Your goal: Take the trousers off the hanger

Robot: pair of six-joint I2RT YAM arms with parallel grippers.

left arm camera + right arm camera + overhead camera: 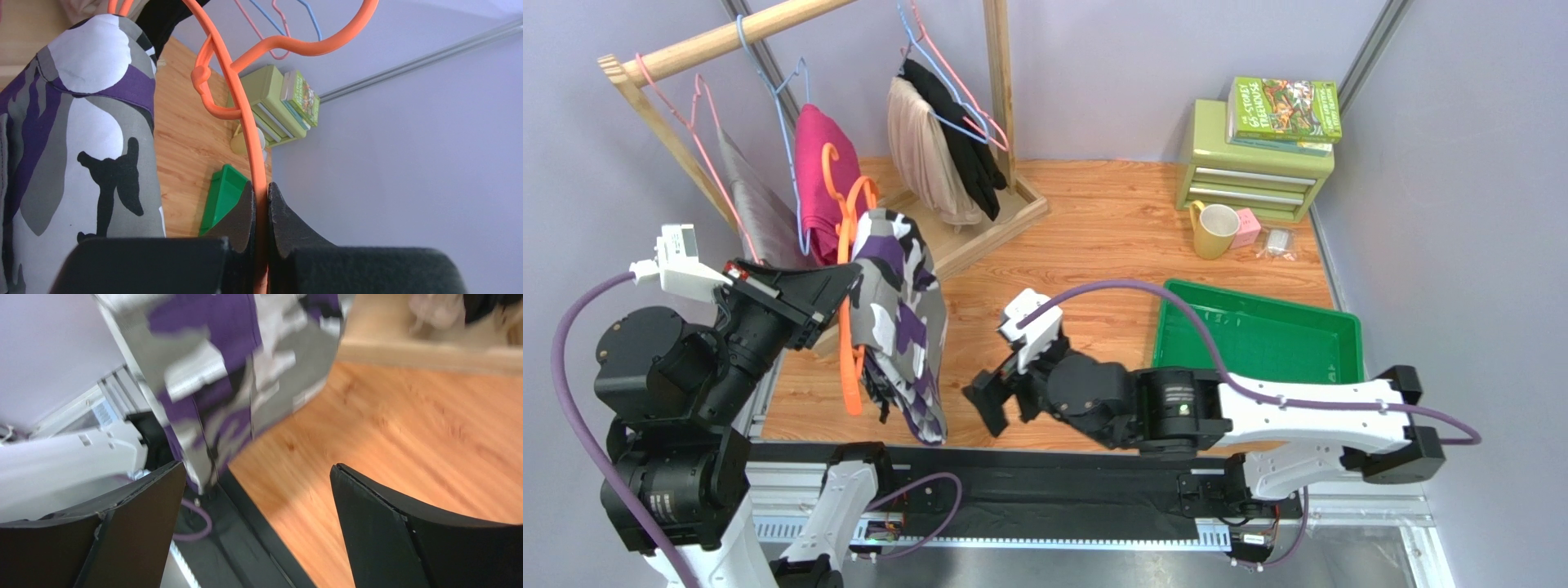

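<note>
The purple, white and black camouflage trousers [901, 319] hang folded over an orange hanger [849, 321], held off the rack above the table's left side. My left gripper [844, 284] is shut on the hanger's orange wire [245, 128], with the camouflage cloth [80, 153] just right of its fingers. My right gripper [995, 398] stands open low to the right of the trousers' bottom end, apart from them. In the right wrist view the cloth [245, 373] hangs ahead of the wide jaws, with nothing between them. The magenta trousers [817, 172] hang on the rack behind.
A wooden rack [732, 37] at the back left also carries a beige garment [922, 147] and a black one [967, 141]. A green tray [1259, 337] lies at the right. Behind it stand a green drawer unit [1253, 172] with books and a mug [1217, 229].
</note>
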